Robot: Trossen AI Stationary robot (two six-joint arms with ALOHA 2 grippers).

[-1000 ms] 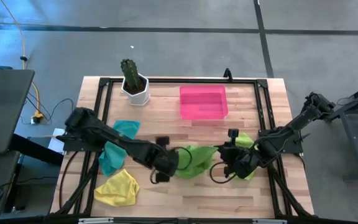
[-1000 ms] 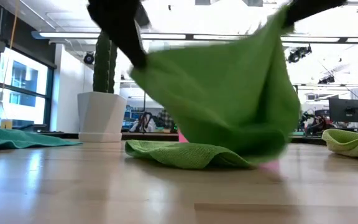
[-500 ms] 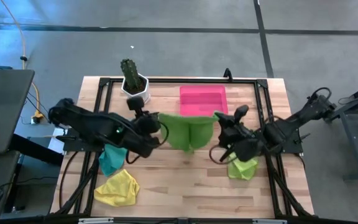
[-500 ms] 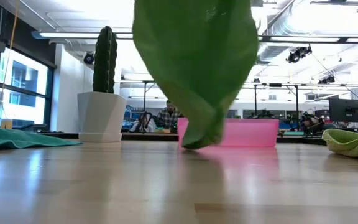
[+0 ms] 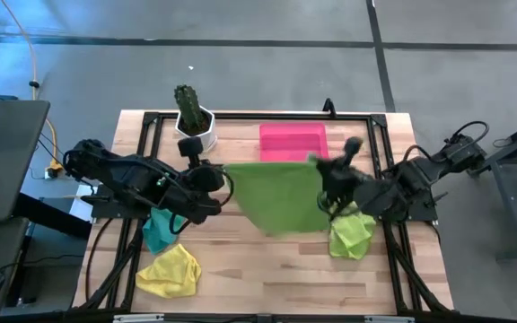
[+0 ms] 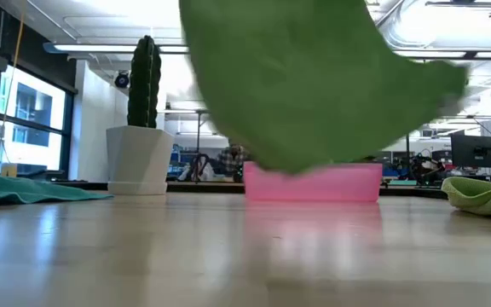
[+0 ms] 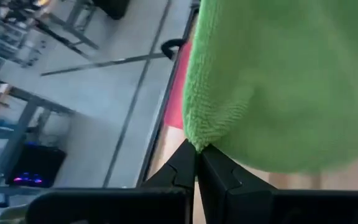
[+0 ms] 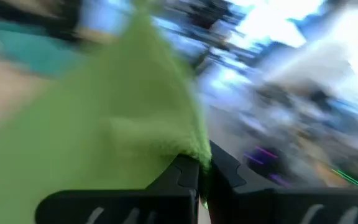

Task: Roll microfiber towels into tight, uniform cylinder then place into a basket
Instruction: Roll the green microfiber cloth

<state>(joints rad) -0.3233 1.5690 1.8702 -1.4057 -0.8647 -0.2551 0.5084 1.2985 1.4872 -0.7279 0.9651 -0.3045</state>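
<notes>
A lime green towel is stretched in the air between my two grippers over the table's middle; it hangs across the upper middle of the low view. My left gripper is shut on its left corner and my right gripper on its right corner. A second lime green towel lies crumpled at the right. A teal towel and a yellow towel lie at the left. The pink basket stands at the far middle. My left gripper pinches a corner of the green towel between its two fingertips. The towel is lifted clear of the table and spreads away from the fingers. My right gripper pinches the opposite corner between its two fingertips. The towel is spread between the two holds, clear of the table.
A white hexagonal pot with a cactus stands at the far left, beside the basket. A black frame runs around the table's edges. Bare wood lies under the lifted towel.
Both grippers have lifted the green towel off the table and carried it toward the far edge. They have moved apart, and the towel, first bunched and hanging in a narrow fold, has spread out wide between them, clear of the table.
</notes>
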